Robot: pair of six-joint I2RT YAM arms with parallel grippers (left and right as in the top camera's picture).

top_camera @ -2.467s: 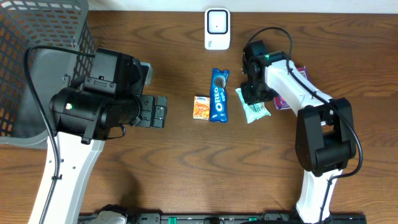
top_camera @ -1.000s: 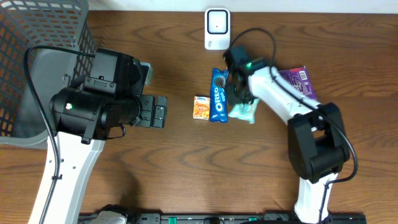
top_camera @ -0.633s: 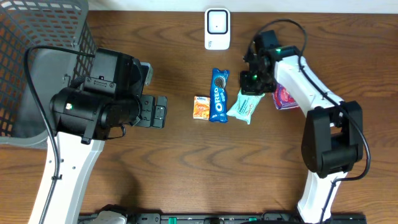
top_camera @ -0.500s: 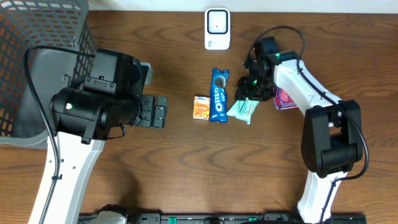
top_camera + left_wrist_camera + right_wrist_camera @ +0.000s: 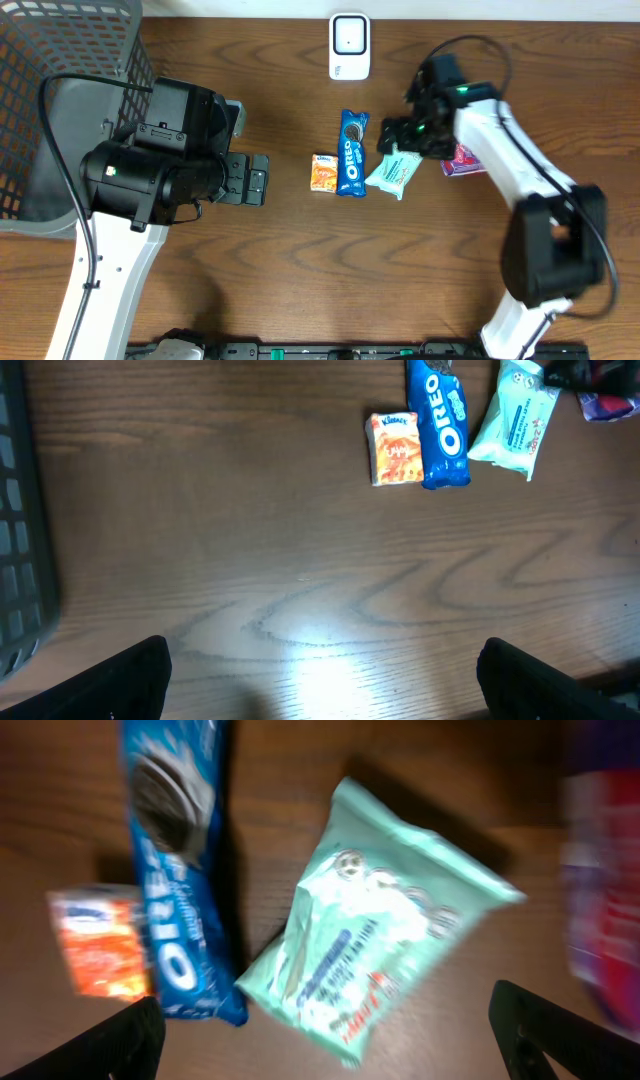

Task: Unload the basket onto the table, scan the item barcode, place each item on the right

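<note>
Evidently the right end effector point(image 5: 325, 1025) hangs spread and empty above the mint packet point(image 5: 392, 172), which lies flat mid-counter, so the step in hand looks like a release just made. Next it should go to the purple pack and pinch it. An Oreo pack point(image 5: 351, 152) sits just beside the packet toward the left edge, with a purple pack point(image 5: 462, 160) near it on the right. Bare wood lies toward the near edge. The left end effector point(image 5: 255, 178) waits open, well apart.

The blue biscuit pack point(image 5: 352, 152) carries the word OREO in white letters along its length. Print on the small orange packet point(image 5: 323, 172) and the mint-green packet point(image 5: 392, 172) is too small to read.
</note>
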